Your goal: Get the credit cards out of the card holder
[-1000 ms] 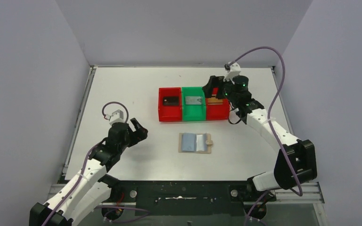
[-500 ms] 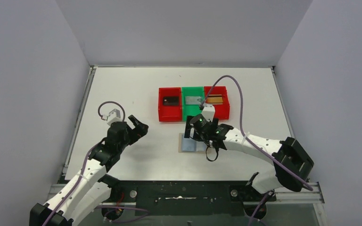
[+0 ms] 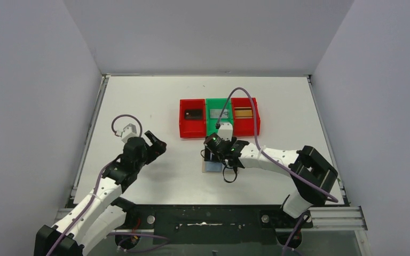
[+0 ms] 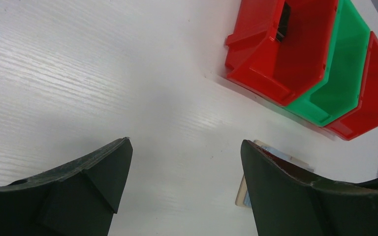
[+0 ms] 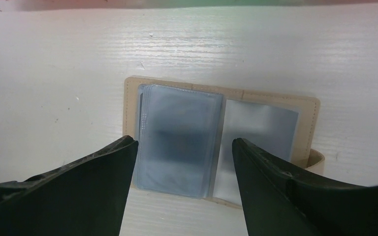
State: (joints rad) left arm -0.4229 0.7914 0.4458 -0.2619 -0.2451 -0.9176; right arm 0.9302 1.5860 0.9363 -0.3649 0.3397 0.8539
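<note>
Card holder point(image 5: 221, 142) inside: R wrist, partly top external and L wrist

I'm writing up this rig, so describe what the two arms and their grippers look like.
Both the left arm and right arm have white links with black joints and a purple cable looping off a white wrist block. The left gripper and right gripper have dark, wedge-shaped fingers. Green lights glow near the right wrist.
</note>
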